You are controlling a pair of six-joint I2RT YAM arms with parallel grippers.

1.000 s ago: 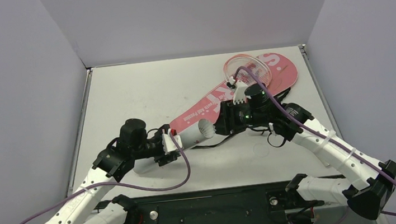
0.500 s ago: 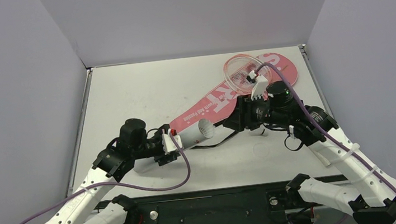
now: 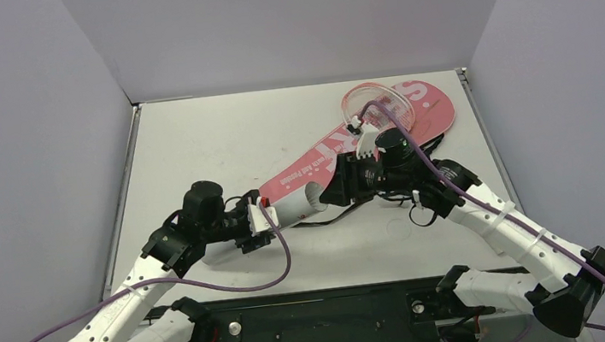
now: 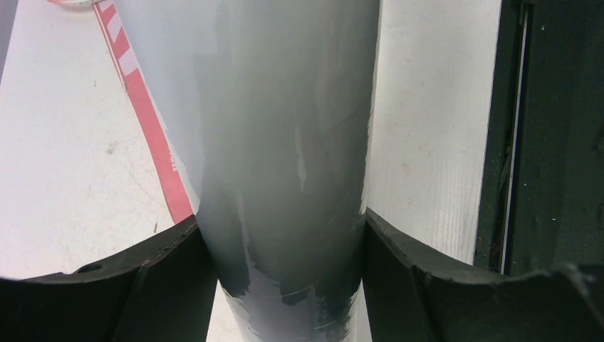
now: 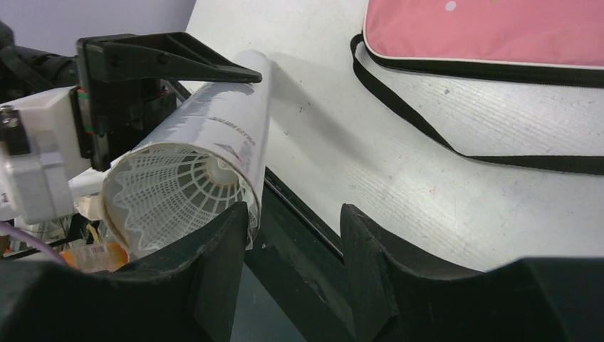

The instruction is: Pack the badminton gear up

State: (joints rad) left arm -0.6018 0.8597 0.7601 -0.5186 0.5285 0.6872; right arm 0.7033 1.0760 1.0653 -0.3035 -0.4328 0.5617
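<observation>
Right wrist showed the white tube (image 5: 228, 121) — lacy shuttlecock (image 5: 181, 189) inside — clenched by left gripper (image 4: 281, 217); right gripper (image 5: 293, 214) gaped

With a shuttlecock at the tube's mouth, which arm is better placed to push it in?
Right, probably: the right gripper is open, facing the shuttlecock inside the tube; the left gripper is shut on that tube.

The tube (image 5: 229, 122) looks smooth, perhaps plastic; the cover (image 5: 491, 28) is matt cloth.

Bright, even light; tube (image 4: 285, 142) blurred close-up.
</observation>
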